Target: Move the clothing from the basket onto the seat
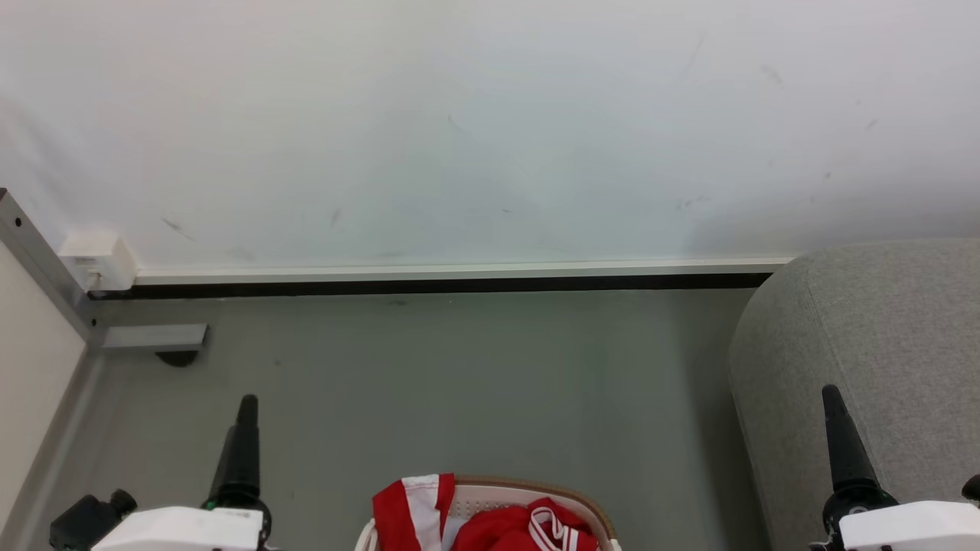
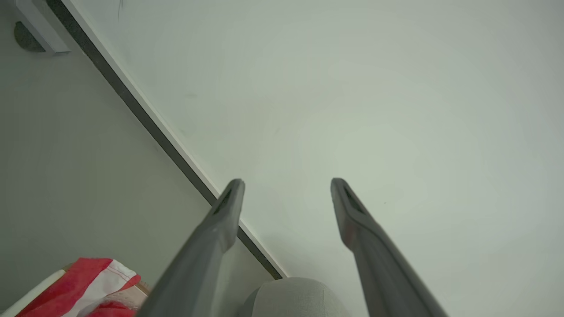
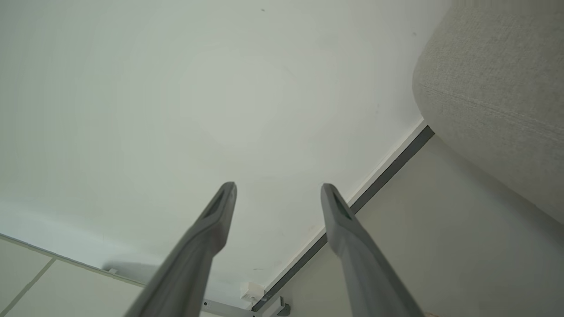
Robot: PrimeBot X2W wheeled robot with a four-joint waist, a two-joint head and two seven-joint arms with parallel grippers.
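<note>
The basket (image 1: 570,492) sits on the floor at the bottom middle of the head view, its brown rim curving round the back. Red clothing (image 1: 501,529) with white stripes lies in it, and one striped part (image 1: 414,505) hangs over the left rim. The light grey seat (image 1: 880,329) stands to the right of the basket. My left gripper (image 2: 286,182) is open and empty, held in the air left of the basket, and its dark finger (image 1: 245,440) points up. My right gripper (image 3: 278,187) is also open and empty, with its finger (image 1: 842,436) in front of the seat.
A white wall (image 1: 490,130) with a dark baseboard (image 1: 429,286) closes the back. Grey floor (image 1: 459,383) lies between it and the basket. At the left stand a metal frame foot (image 1: 157,338), a white box (image 1: 97,256) and a pale panel (image 1: 31,367).
</note>
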